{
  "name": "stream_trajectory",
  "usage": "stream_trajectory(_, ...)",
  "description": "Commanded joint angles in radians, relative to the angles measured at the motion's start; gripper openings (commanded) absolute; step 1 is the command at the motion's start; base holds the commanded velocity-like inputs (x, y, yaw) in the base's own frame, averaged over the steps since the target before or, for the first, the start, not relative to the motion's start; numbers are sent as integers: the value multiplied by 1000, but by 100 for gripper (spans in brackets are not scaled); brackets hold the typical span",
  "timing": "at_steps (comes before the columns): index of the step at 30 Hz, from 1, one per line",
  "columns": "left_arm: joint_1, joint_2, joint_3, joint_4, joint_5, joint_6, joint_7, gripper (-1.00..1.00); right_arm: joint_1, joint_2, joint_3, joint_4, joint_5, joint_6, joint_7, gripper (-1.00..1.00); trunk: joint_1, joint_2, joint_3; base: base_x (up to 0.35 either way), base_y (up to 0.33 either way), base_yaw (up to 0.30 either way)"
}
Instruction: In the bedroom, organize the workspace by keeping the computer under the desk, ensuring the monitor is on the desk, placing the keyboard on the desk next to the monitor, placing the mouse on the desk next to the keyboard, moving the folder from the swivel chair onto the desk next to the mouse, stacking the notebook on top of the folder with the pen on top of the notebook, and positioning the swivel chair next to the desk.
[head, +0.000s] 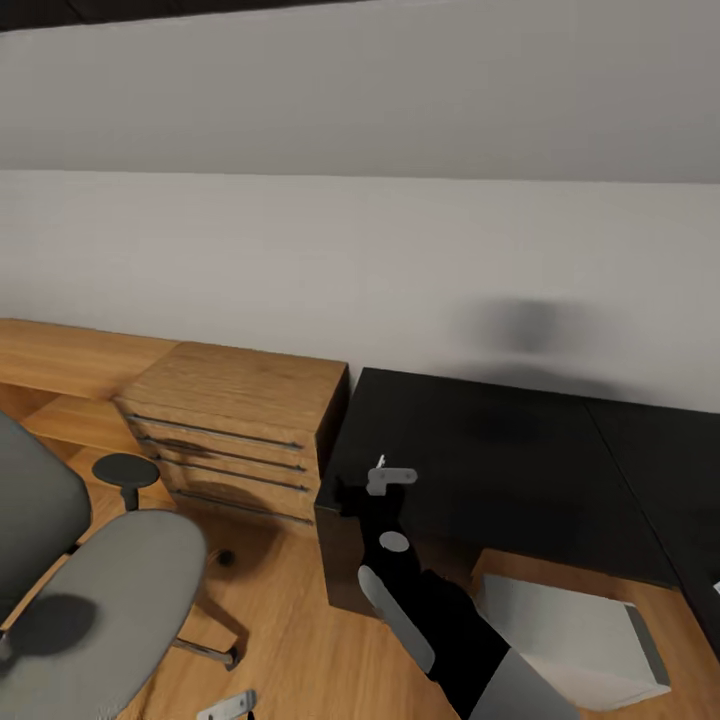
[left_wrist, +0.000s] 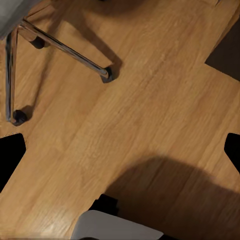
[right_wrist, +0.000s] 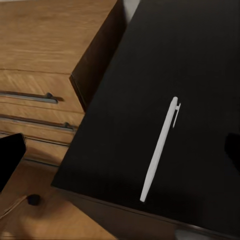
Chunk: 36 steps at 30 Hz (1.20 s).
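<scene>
Right gripper (head: 385, 478) poised over pen (right_wrist: 161, 149), jaws spread, nothing held.
Pen is seen lying flat on the black desk (head: 480, 460) near its corner, beside the oak dresser (head: 240, 420). Pen pickup is judged the step in hand; a straight descent and closing across the barrel is called for. Left gripper (left_wrist: 120, 150) is held open over the wood floor (left_wrist: 150, 100), near the swivel chair (head: 90, 590). Computer (head: 580, 630) is seen under the desk.
</scene>
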Motion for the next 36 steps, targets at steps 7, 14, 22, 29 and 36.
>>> stream_trajectory(7,-1,1,-4,-1,8,-2,7,100,-1,-1,2,1,19,6,-6,100,0,-1,-3,0,0,84)
stream_trajectory(14,-1,2,-30,-1,8,-3,9,100,-2,-1,-7,30,24,6,-6,100,0,-1,-3,0,0,5)
stream_trajectory(22,-1,2,-46,-1,8,-4,10,100,-41,7,-10,249,56,-94,-6,100,0,-1,-3,0,0,0)
stream_trajectory(29,-1,1,-55,-1,8,-4,11,100,-100,20,-10,431,85,-153,0,100,0,-1,-3,0,0,0)
stream_trajectory(36,-1,1,-62,-1,8,-4,10,100,-121,20,-10,507,87,-175,4,100,0,-1,-3,94,90,0)
